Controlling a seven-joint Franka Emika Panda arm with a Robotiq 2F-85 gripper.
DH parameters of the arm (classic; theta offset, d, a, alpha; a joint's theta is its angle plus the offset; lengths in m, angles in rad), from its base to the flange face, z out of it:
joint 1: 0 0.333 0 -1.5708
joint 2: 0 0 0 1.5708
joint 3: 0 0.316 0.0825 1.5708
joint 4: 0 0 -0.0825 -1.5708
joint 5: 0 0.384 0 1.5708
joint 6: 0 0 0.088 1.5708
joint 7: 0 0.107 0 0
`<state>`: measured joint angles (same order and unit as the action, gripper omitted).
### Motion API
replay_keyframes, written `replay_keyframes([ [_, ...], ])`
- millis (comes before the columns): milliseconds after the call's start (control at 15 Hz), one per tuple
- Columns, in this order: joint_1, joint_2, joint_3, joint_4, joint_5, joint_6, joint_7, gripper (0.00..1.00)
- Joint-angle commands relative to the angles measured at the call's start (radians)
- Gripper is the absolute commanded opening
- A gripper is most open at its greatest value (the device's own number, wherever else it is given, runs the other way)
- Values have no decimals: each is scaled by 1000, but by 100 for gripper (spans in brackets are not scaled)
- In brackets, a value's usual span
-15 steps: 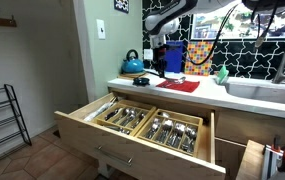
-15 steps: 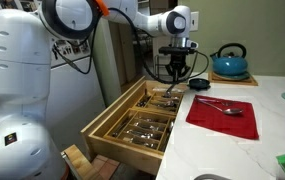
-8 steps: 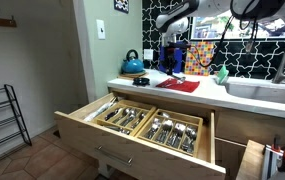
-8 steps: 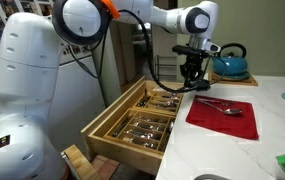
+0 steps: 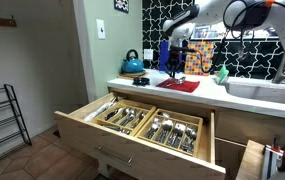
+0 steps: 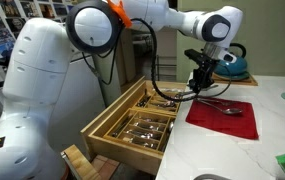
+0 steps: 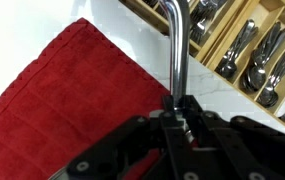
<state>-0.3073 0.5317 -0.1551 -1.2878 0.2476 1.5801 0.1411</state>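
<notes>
Metal utensil [image 7: 176, 45] is clamped in the jaws above the red cloth [image 7: 72, 100] edge, near the open cutlery drawer [image 6: 122, 148].

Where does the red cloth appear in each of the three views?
In an exterior view: the red cloth lies right of centre, behind the open cutlery drawer.
In an exterior view: the cloth lies right of centre, a spoon on it.
Wrist view: the cloth fills the left, under the gripper holding a cutlery piece.
Shared landmark: that drawer.
</notes>
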Motion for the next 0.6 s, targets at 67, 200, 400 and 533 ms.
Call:
replay_keyframes([
  [67, -23, 11, -30, 15, 57, -20, 171, 5],
  [200, -25, 7, -46, 1, 63, -4, 247, 5],
  [400, -43, 7, -63, -10, 89, -3, 319, 5],
  [533, -58, -3, -71, -36, 113, 21, 366, 5],
])
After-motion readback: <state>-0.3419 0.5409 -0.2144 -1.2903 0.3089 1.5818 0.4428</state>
